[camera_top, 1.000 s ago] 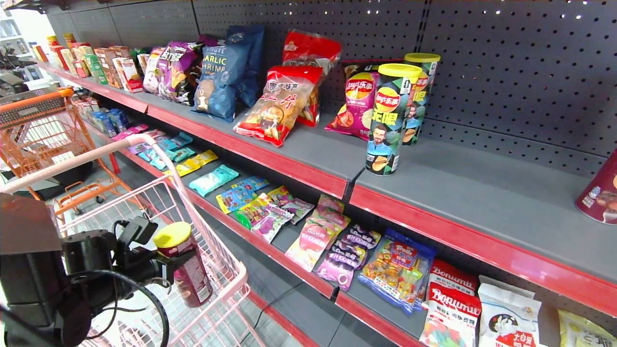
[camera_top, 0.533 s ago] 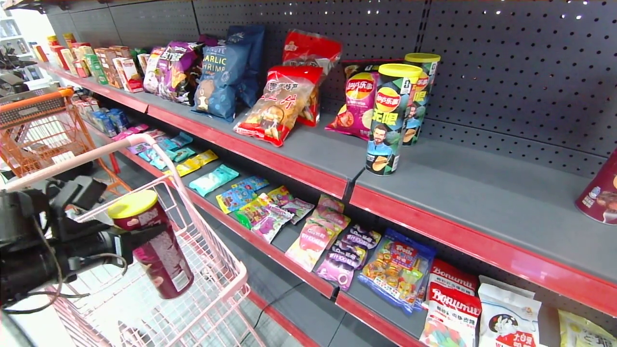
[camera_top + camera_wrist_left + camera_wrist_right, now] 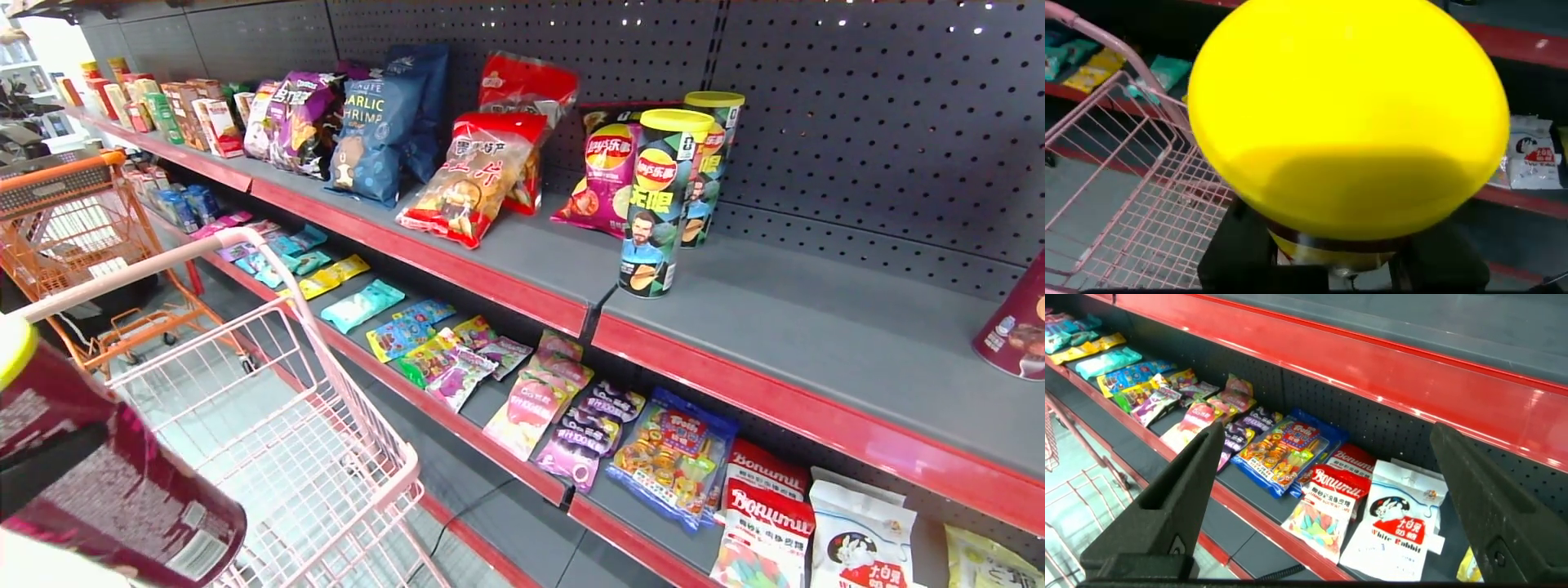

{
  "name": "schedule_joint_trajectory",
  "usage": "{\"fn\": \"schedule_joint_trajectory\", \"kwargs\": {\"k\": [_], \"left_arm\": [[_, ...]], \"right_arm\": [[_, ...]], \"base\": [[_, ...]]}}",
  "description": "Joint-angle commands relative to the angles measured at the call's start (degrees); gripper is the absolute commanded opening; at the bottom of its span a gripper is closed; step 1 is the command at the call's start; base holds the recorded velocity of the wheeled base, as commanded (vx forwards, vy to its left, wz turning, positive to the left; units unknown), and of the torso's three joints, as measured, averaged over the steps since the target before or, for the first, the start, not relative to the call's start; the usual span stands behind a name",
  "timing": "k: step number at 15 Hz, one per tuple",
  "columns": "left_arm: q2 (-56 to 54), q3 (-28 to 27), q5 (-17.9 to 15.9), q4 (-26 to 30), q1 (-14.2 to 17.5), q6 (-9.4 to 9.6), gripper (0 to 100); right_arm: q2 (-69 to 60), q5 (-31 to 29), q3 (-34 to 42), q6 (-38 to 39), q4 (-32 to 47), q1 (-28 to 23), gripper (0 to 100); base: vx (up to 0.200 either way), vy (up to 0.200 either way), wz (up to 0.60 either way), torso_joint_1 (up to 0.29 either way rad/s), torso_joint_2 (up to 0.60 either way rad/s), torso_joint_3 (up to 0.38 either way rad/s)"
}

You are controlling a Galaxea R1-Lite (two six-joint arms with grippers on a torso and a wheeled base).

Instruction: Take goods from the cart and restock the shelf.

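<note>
**Desk:** Where's the tin?

**Me:** At my eight o'clock, close under the head camera. The maroon canister (image 3: 114, 498) is tilted, and its yellow lid (image 3: 1347, 114) faces the left wrist camera. The left tool (image 3: 1339, 263) is clamped on the barrel, with one dark finger (image 3: 41, 472) lying across the label. I hold it by the barrel because, as I judge it, a press-on plastic lid would pop off. The pink cart (image 3: 406, 476) sits just right of it at seven o'clock. I can't tell whether the tin hangs over the basket.

**Desk:** How will it handle?

**Me:** It's a rigid round tube with a glossy wrap and a smooth lid. That's probably slippery, so a firm squeeze suits it. The cart is open wire mesh under a tubular rim.

**Desk:** And where does it go?

**Me:** At one o'clock two tall tubes (image 3: 663, 204) of the same shape stand upright on the upper shelf (image 3: 800, 343), one behind the other. From there the matt grey deck runs to another maroon tin (image 3: 1012, 327) at three o'clock. I'd put like beside like, standing on its flat base, so that stretch is my guess. The crinkly bags (image 3: 478, 175) lean back because they can't stand on their own.

**Desk:** Right arm?

**Me:** The right tool (image 3: 1327, 437) hangs before the lower shelf. Its fingers are spread wide with nothing between them, and it faces the flat sachets (image 3: 1286, 449).
</note>
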Motion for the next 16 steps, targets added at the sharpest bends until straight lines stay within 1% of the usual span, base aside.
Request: {"fn": "schedule_joint_trajectory", "kwargs": {"k": [1, 3, 4, 8, 9, 11, 12, 14, 16], "left_arm": [[-15.3, 1.3, 0.2, 4.1, 0.0, -0.01, 0], [-16.6, 1.1, 0.3, 4.0, 0.2, -0.1, 0], [-16.7, 0.9, 0.9, 4.0, 0.2, -0.1, 0], [-16.4, 0.5, 1.1, 3.8, 0.1, -0.27, 0], [-16.1, 0.1, 1.5, 3.9, 0.2, -0.54, 0], [-15.3, -0.3, 4.7, 3.8, 0.3, -0.54, 0], [-14.8, -0.8, 7.5, 3.6, 0.3, -0.63, 0], [-14.5, -2.0, 10.8, 3.6, 0.3, -1.86, 0], [-13.9, -2.0, 14.9, 3.9, 0.3, -2.3, 0]], "right_arm": [[0.0, 0.0, 0.0, 0.0, 0.0, 0.0, 100], [0.0, 0.0, 0.0, 0.0, 0.0, 0.0, 100], [0.0, 0.0, 0.0, 0.0, 0.0, 0.0, 100], [0.0, 0.0, 0.0, 0.1, 0.0, 0.0, 100], [0.0, 0.0, 0.0, 0.1, -0.1, 0.0, 100], [0.0, 0.0, 0.0, 0.1, 0.0, 0.0, 100], [0.0, 0.0, 0.0, 0.1, -0.1, 0.0, 100], [0.0, 0.0, 0.0, 0.1, 0.0, 0.0, 100], [0.0, 0.0, 0.0, 0.1, 0.0, 0.0, 100]], "base": [[0.0, 0.0, 0.0, 0.0, 0.0, 0.0], [0.0, 0.0, 0.0, 0.11, -0.3, -0.188], [0.0, 0.0, 0.0, 0.188, -0.5, -0.295], [0.0, 0.0, 0.0, 0.225, -0.54, -0.316], [0.0, 0.0, 0.0, 0.173, -0.43, -0.242], [0.0, 0.0, 0.0, 0.176, -0.41, -0.232], [0.0, 0.0, 0.0, 0.168, -0.38, -0.222], [0.0, 0.0, 0.0, 0.166, -0.37, -0.215], [0.0, 0.0, 0.0, 0.159, -0.36, -0.193]]}}
